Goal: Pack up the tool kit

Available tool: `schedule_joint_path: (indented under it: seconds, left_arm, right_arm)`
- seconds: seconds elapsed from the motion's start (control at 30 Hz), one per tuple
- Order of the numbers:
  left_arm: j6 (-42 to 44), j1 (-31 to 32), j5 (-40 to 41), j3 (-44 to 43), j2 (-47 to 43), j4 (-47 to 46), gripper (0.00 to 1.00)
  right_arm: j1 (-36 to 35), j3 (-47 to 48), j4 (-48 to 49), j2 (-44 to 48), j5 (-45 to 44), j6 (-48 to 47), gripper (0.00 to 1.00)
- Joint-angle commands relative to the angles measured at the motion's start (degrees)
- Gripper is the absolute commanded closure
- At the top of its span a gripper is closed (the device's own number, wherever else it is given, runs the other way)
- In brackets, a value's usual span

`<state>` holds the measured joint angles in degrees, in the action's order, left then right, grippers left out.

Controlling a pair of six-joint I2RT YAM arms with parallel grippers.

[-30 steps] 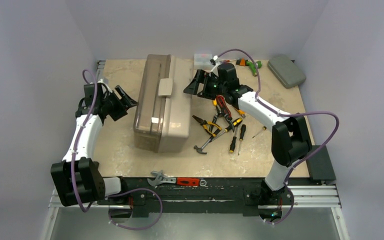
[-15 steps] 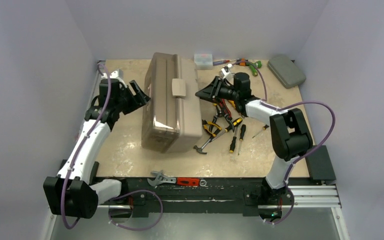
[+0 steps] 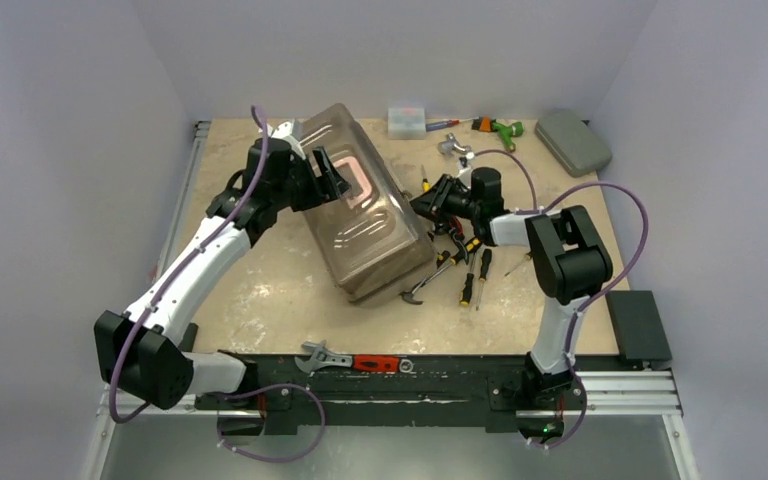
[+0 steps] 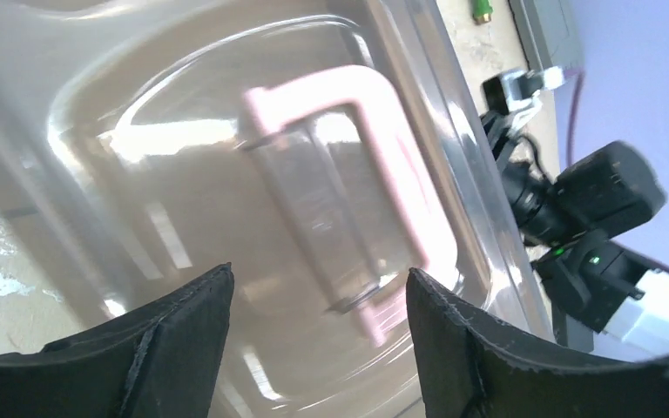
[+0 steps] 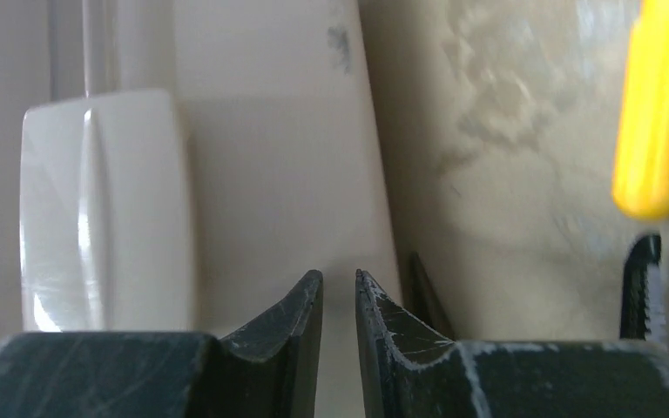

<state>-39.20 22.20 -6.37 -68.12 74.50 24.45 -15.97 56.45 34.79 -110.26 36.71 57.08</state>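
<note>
The toolbox (image 3: 380, 235) lies in the middle of the desk (image 3: 260, 290). Its long axis runs diagonally from the far left to the near right, its lid is closed, and the top faces up. The left gripper (image 4: 318, 277) sits over the far half of that top with its jaws spread wide and holding nothing. The pale pink handle (image 4: 401, 183) lies straight ahead, framed between the two black fingers (image 4: 183, 340) but not yet inside them, so the left arm is clearly the nearer one to the handle. The right gripper (image 5: 338, 277) is low at the toolbox's right-hand long wall. Its jaws are drawn narrow, with only a slit between the tips and nothing in it, and they point at the beige wall just right of the pale latch (image 5: 104, 209). If opening comes next, that latch sits slightly left of the jaws rather than in line with them. The loose hand tools (image 3: 457, 258) crowd the strip between the toolbox and the right arm. A yellow tool handle (image 5: 658, 113) is close by the right jaws, and a hammer (image 3: 415, 290) lies just beside the box's near corner, where any swing of the box could push it. Well clear at the far edge are a small clear box (image 3: 407, 120), a green-handled tool (image 3: 500, 129) and a grey-green case (image 3: 573, 141). An adjustable wrench (image 3: 320, 355) rests at the near edge.
</note>
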Motion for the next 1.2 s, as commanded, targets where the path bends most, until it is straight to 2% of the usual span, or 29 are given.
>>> schedule_joint_path:
  seconds: [0.0,0.2,0.33,0.53,0.7,0.93,1.07,1.17]
  left_arm:
    - [1.67,-0.22,1.86,-4.01,3.02,2.49,0.3]
    - [3.52,-3.24,1.5,-9.33,4.99,6.32,0.29]
    - [4.8,-7.19,1.02,-10.26,2.51,9.11,0.27]
    - [6.99,-13.63,0.93,-9.36,-2.45,13.86,0.24]
    - [4.35,-18.28,-4.44,0.98,-8.48,8.01,0.22]
    - [4.08,-19.28,-5.33,10.89,-16.16,6.58,0.12]
    - [4.82,-19.38,-5.38,11.72,-18.92,8.02,0.08]
    - [6.99,-19.38,-4.64,9.34,-18.93,12.72,0.08]
  right_arm:
    - [-3.78,-2.13,-3.92,-0.83,5.64,0.35,0.79]
    - [-4.28,-1.49,-4.74,0.71,5.37,0.54,0.79]
    - [-5.64,-1.32,-4.54,1.2,5.41,1.04,0.79]
    - [-11.49,1.36,-2.01,-2.04,3.51,3.56,0.79]
    - [-14.18,3.27,-0.5,-3.93,1.65,5.47,0.8]
    - [-12.71,-1.33,0.07,-2.29,1.71,3.99,0.8]
    - [-11.52,-4.29,-1.49,-0.91,0.78,1.28,0.79]
    - [-11.51,-3.94,-8.47,0.68,-3.54,-4.41,0.8]
